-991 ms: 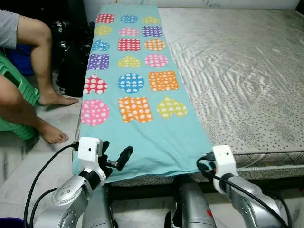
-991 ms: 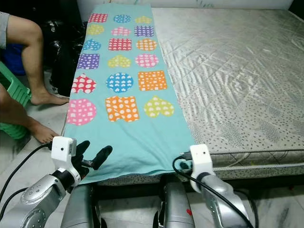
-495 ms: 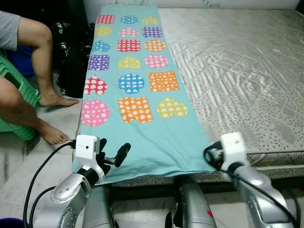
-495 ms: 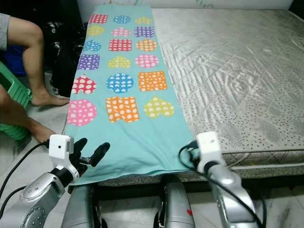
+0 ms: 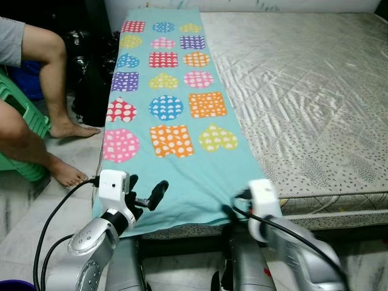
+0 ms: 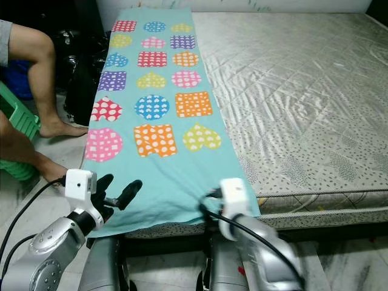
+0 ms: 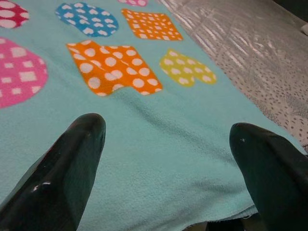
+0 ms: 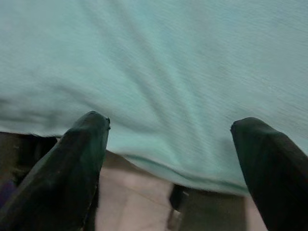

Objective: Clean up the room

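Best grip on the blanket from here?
Take the blanket by its near hem, where it hangs over the mattress edge: only there can a finger get under it. Come in from the foot of the bed, one corner per gripper; the left gripper and right gripper are both open there.

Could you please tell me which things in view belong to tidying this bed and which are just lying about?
Part of the job:
- turquoise blanket
- mattress
- left gripper, open at the blanket's near edge
- right gripper, open at that edge

Just around:
- seated person's leg
- green chair
- black bags
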Tool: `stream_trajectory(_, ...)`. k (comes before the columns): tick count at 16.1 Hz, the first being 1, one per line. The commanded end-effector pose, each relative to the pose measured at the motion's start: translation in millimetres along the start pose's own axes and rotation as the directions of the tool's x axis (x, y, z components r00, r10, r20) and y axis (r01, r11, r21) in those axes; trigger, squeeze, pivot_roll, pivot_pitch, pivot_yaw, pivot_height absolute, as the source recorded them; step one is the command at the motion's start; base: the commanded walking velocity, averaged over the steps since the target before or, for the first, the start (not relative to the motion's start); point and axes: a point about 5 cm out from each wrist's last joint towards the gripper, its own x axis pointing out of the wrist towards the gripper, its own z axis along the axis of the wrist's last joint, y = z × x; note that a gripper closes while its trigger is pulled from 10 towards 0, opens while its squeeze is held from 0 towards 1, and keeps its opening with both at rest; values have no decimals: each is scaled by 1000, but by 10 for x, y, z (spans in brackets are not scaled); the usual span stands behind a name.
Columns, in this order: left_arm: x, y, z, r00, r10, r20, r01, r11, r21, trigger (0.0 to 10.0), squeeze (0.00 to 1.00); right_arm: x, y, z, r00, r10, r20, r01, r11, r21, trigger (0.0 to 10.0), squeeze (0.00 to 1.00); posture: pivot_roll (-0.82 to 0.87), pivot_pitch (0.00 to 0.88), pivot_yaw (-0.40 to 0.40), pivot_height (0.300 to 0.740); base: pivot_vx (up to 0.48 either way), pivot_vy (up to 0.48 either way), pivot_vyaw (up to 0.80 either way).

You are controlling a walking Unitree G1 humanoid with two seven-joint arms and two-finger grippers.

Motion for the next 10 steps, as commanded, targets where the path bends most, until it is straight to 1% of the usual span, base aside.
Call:
stream_trajectory(1, -10, 2, -46, 1000, 2, -22, -2, 1000, 2, 10000, 0, 40, 31, -39, 1000, 0, -29, 0, 1000, -2, 10000, 329, -25, 104, -24, 542, 0, 0, 0)
stream_trajectory(2, -11, -9, -52, 1000, -1, -25, 1, 1000, 3, 10000, 0, 72, 82, -105, 998, 17, -60, -18, 1000, -23, 10000, 204, -23, 103, -25, 542, 0, 0, 0)
stream_trajectory(3, -15, -13, -55, 1000, -3, -28, 3, 1000, 4, 10000, 0, 76, 99, -203, 993, 41, -115, -46, 998, -44, 10000, 0, -15, 104, -29, 542, 0, 0, 0)
stream_trajectory(4, -24, -5, -60, 999, -2, -35, 2, 1000, 6, 10000, 0, 63, 116, -201, 987, 86, -137, -105, 986, -132, 10000, 0, -17, 106, -28, 542, 0, 0, 0)
stream_trajectory(5, -28, -2, -67, 999, -2, -40, 2, 1000, 6, 10000, 0, 47, 90, -200, 986, 83, -144, -110, 975, -190, 10000, 0, -23, 106, -27, 542, 0, 0, 0)
stream_trajectory(6, -23, -4, -79, 999, -5, -50, 6, 1000, 7, 10000, 0, 23, 13, -228, 985, 65, -162, -104, 965, -243, 10000, 0, -25, 107, -26, 542, 0, 0, 0)
stream_trajectory(7, -18, -11, -85, 999, -9, -54, 10, 1000, 6, 10000, 0, 7, -37, -249, 984, 53, -170, -96, 962, -257, 10000, 0, -27, 108, -23, 542, 0, 0, 0)
stream_trajectory(8, -14, -22, -90, 998, -14, -57, 14, 1000, 6, 10000, 0, -16, -123, -275, 985, 20, -171, -68, 958, -280, 10000, 0, -31, 112, -23, 542, 0, 0, 0)
stream_trajectory(10, -13, -21, -99, 998, -15, -62, 15, 1000, 5, 10000, 0, -51, -188, -288, 984, 11, -176, -63, 955, -290, 10000, 0, -33, 115, -21, 542, 0, 0, 0)
